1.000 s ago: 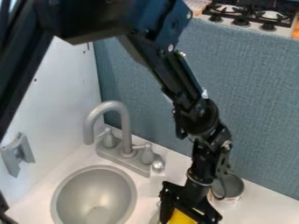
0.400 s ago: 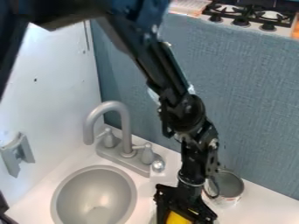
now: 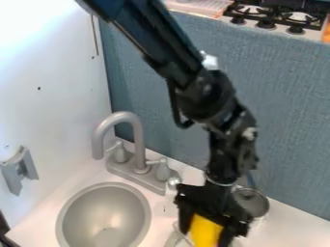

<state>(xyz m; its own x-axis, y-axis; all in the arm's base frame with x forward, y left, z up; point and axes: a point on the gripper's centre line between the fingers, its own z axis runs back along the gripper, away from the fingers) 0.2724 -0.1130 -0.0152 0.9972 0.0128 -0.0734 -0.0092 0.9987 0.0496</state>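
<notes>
A black robot gripper [image 3: 206, 236] clasps a yellow thing [image 3: 205, 226] at the lower edge of the view, its two fingers set on either side of the piece, over a white counter [image 3: 295, 230]. The lower part of the yellow thing runs out of the picture, and its full shape cannot be told. Just beside it, partly hidden by the gripper, lies a grey object [image 3: 174, 237] too unclear to name. To the left sits a round grey sink [image 3: 104, 218], the yellow thing well outside its rim. Close behind the gripper stands a round metal can [image 3: 253, 201], upright and partly covered by the arm; whether the two touch cannot be told. Near the gripper on the sink side is a small silver-topped item [image 3: 172, 183], next to the base of a grey curved faucet [image 3: 137, 137] with two handles [image 3: 162, 170]. A grey bracket [image 3: 19, 170] is fixed to the white wall [image 3: 58, 103] at left. The black arm [image 3: 213, 96] slants down from the top edge before a blue-grey panel [image 3: 283, 111], beyond which a stove [image 3: 277, 17] with black grates stands at upper right
</notes>
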